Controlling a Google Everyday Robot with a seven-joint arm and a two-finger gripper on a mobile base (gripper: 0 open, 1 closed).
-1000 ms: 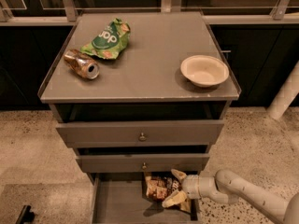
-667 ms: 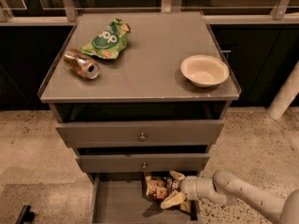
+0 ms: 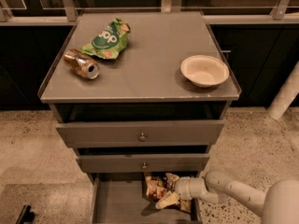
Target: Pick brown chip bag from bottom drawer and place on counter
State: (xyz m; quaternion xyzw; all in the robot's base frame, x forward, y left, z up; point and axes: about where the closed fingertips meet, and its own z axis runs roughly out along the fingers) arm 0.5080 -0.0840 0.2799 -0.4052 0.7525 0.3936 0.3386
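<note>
— What stays unseen in the bottom drawer (image 3: 117, 202)?
— The gripper (image 3: 169, 199), at its right side, covers part of the brown chip bag (image 3: 156, 185). The frame's lower edge cuts off the drawer's front and the arm (image 3: 233, 194).

I see on counter (image 3: 154, 55): green chip bag (image 3: 106, 40) back-left, can (image 3: 81, 64) before it, bowl (image 3: 204, 70) right. In bottom drawer (image 3: 117, 204): brown chip bag (image 3: 156, 186), gripper (image 3: 169, 199) at its right.
</note>
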